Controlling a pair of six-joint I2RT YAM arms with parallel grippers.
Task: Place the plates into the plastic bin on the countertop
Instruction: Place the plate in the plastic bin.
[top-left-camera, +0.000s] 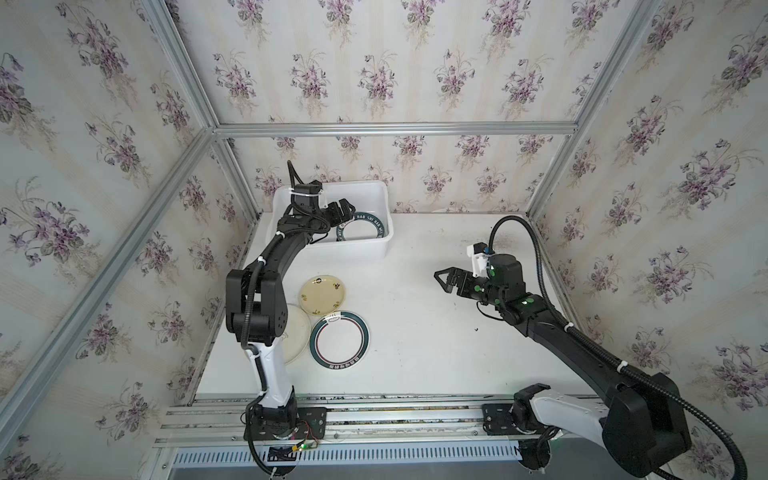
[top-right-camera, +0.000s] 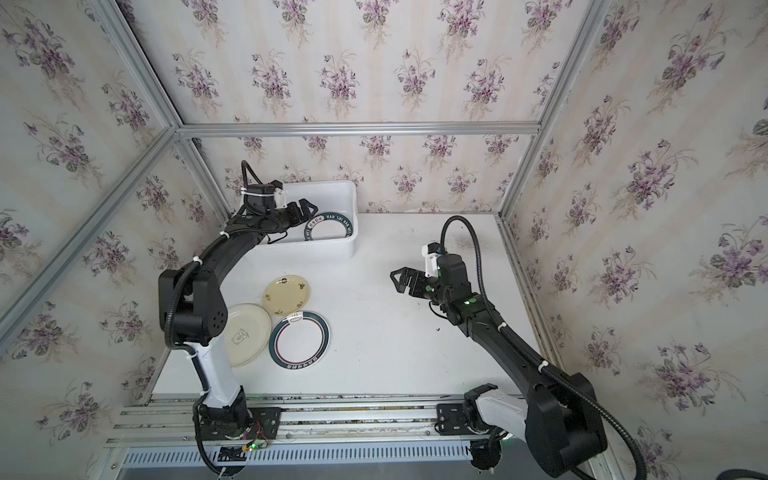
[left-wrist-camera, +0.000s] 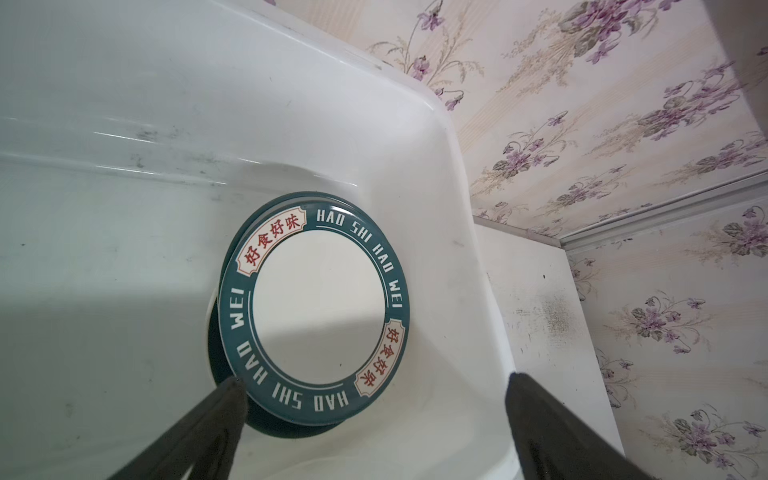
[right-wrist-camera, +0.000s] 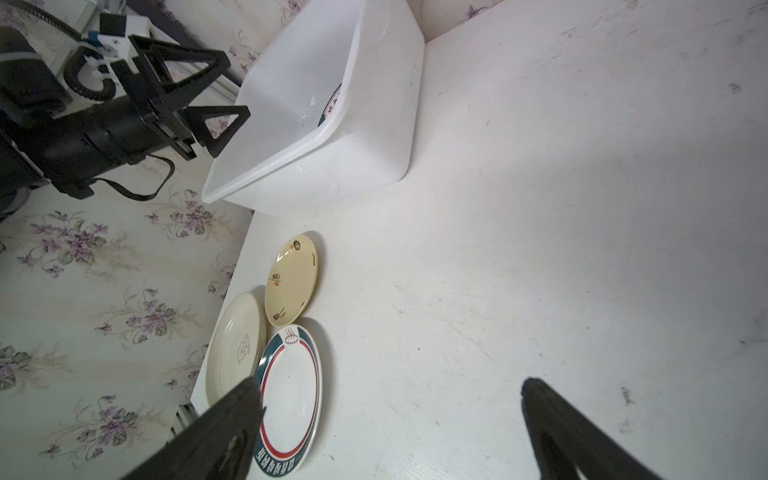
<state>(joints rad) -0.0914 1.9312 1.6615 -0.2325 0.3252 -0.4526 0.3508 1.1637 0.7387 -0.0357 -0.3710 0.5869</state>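
White plastic bin (top-left-camera: 353, 249) at the back holds a lettered green plate (top-left-camera: 360, 229); the left gripper (top-left-camera: 340, 210) hangs above it, jaws apart, empty. A yellowish plate (top-left-camera: 323, 296), pale plate (top-left-camera: 300, 336) and green-banded plate (top-left-camera: 338, 340) lie flat on the countertop (top-left-camera: 436, 353) by the left arm's base (top-left-camera: 276, 413); the right gripper (top-left-camera: 444, 282), jaws wide, points toward them across bare surface.

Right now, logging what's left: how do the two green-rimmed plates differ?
The lettered plate lies in the bin, atop another; the striped plate lies on the countertop. The lettered plate's rim reads HAO SHI HAO WEI; the striped plate's carries a red ring. Both: round, white-centred.
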